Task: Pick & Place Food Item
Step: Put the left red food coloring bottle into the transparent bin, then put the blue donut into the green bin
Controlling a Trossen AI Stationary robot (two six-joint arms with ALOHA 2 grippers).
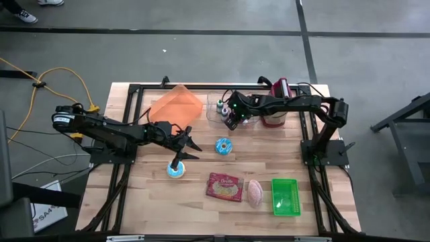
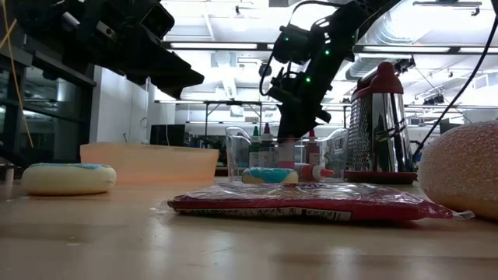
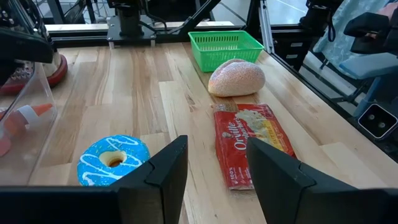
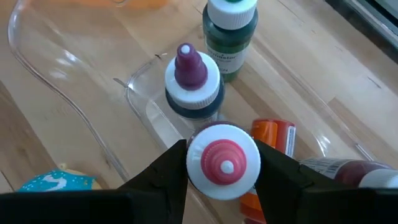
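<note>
A clear plastic container (image 1: 216,111) at the table's far middle holds several small bottles. My right gripper (image 4: 222,155) reaches down into it, shut on a bottle with a white cap and red tip (image 4: 222,163). Beside that bottle stand a purple-tipped bottle (image 4: 191,78) and a green bottle (image 4: 229,34), and an orange one (image 4: 273,140) lies on the container floor. A blue-iced donut (image 1: 223,146) lies flat on the table. My left gripper (image 3: 216,168) hovers open just left of the donut, touching nothing. My right gripper pinches the bottle's white cap (image 4: 198,163) between its two fingers, one on each side. The fingers come from above, slanting down from the table's right. The bottle stands upright in the hold. The cap hides whether its base rests on the container floor.
A second donut (image 1: 176,170) lies near the left gripper. A red packet (image 1: 224,187), a pink bun (image 1: 254,193) and a green basket (image 1: 285,197) sit at the near right. An orange tub (image 1: 176,104) stands far left, and a metal grater (image 1: 277,107) right of the container.
</note>
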